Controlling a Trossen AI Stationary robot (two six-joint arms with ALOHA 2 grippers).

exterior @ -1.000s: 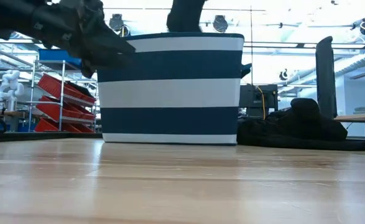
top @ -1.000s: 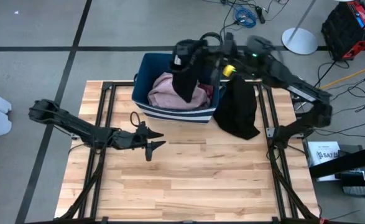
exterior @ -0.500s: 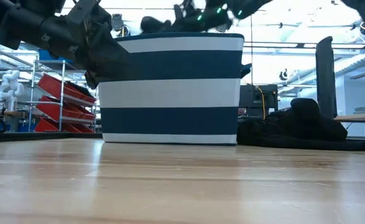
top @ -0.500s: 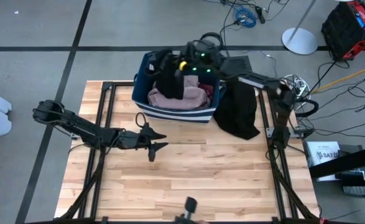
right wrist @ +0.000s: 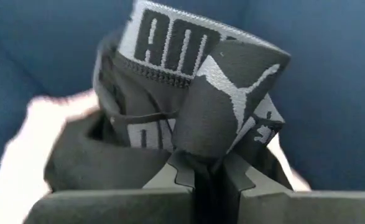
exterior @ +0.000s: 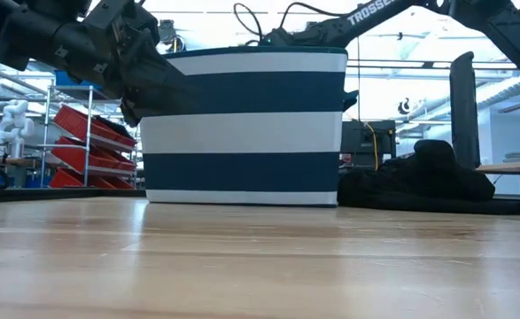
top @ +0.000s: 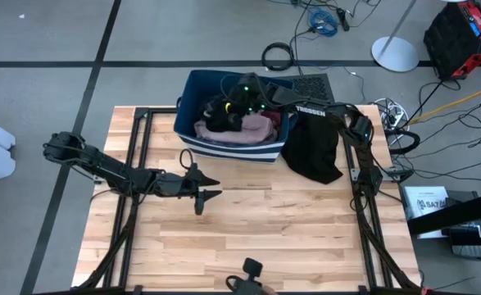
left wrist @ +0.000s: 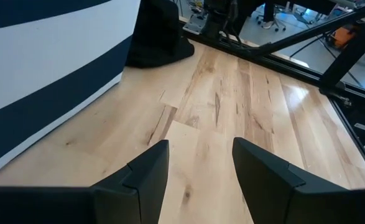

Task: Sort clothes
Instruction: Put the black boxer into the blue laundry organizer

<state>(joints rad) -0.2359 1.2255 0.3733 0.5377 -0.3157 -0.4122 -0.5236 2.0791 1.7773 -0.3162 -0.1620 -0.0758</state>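
Wood-plank counter (top: 256, 221) is sitting on a grey floor with cables and stands beyond its far edge; low view is showing shelving with red bins behind it.

Blue-and-white striped bin (top: 192, 106) is standing at the middle of the counter's far edge. I'm reaching my right arm in over its rim, and my right tool (top: 226, 108) is hanging inside the bin. Its jaws are closing tight on a black garment (right wrist: 188, 112) with a grey lettered waistband, pinching a fold of the fabric between the fingers (right wrist: 170, 180). That garment is bunching up inside the bin, lying on top of a pale pink garment (top: 252, 129) that is filling the bin's near half.

Another black garment (top: 312, 147) is lying heaped on the counter just beside the bin, toward the right edge; in the low view it's showing as a dark mound (exterior: 419, 182) next to the bin wall.

My left arm is waiting low over the counter's left half, well apart from the bin's contents. My left tool (top: 207, 187) is pointing toward the right edge, jaws standing apart and holding nothing, bare planks showing between the fingers (left wrist: 146, 174).
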